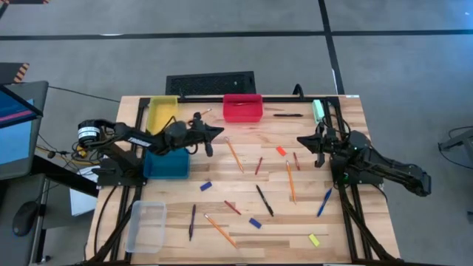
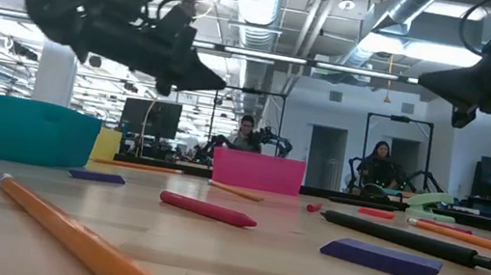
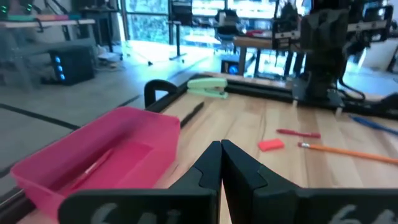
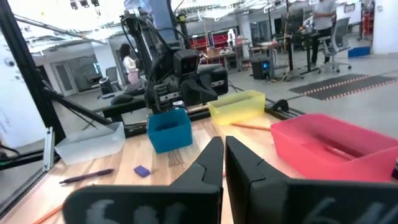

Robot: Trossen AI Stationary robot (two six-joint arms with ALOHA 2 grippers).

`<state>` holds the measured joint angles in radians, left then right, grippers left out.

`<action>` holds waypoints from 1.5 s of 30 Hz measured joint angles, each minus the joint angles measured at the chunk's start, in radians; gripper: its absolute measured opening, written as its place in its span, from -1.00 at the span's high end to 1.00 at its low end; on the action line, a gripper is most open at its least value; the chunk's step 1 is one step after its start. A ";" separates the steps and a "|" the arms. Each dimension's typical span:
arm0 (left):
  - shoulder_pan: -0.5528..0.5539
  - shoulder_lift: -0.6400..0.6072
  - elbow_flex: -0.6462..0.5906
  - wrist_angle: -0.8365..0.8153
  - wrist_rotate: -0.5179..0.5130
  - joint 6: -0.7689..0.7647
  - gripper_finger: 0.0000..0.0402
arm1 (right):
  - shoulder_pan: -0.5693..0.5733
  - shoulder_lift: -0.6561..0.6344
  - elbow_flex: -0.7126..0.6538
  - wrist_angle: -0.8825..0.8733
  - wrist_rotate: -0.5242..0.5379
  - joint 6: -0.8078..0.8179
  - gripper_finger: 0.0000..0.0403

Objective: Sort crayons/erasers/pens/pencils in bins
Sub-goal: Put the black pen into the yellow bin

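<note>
1. The left gripper [image 1: 216, 133] is held above the table between the teal bin [image 1: 166, 164] and the red bin [image 1: 243, 108], its fingers [image 3: 211, 168] pressed together with nothing between them.
2. The right gripper [image 1: 303, 140] is raised at the table's right side, its fingers [image 4: 214, 158] likewise closed and empty.
3. An orange-red eraser [image 1: 281, 151] and a dark-red crayon [image 1: 296, 160] are seen just beside the right gripper; an orange pencil [image 1: 234, 155] lies near the left gripper.
4. The yellow bin [image 1: 162, 112] stands at the far edge, left of the red bin, and the clear bin [image 1: 147, 225] at the near left corner.
5. Pens, pencils, crayons and blue erasers are scattered over the table's middle, with a yellow eraser [image 1: 313, 239] near the front edge.
6. A thin stick is glimpsed inside the red bin, but its kind cannot be made out.
7. The teal bin's far side is partly covered by the left arm in the high view.
</note>
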<state>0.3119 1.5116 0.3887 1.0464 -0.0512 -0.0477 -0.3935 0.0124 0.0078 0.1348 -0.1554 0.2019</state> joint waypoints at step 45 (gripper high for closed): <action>0.033 0.001 -0.056 0.016 -0.092 0.006 1.00 | -0.281 1.420 0.810 -0.454 0.366 0.451 0.95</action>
<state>0.3445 1.5124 0.3328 1.0623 -0.1433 -0.0416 -0.6749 1.4325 0.8177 -0.3191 0.2105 0.6533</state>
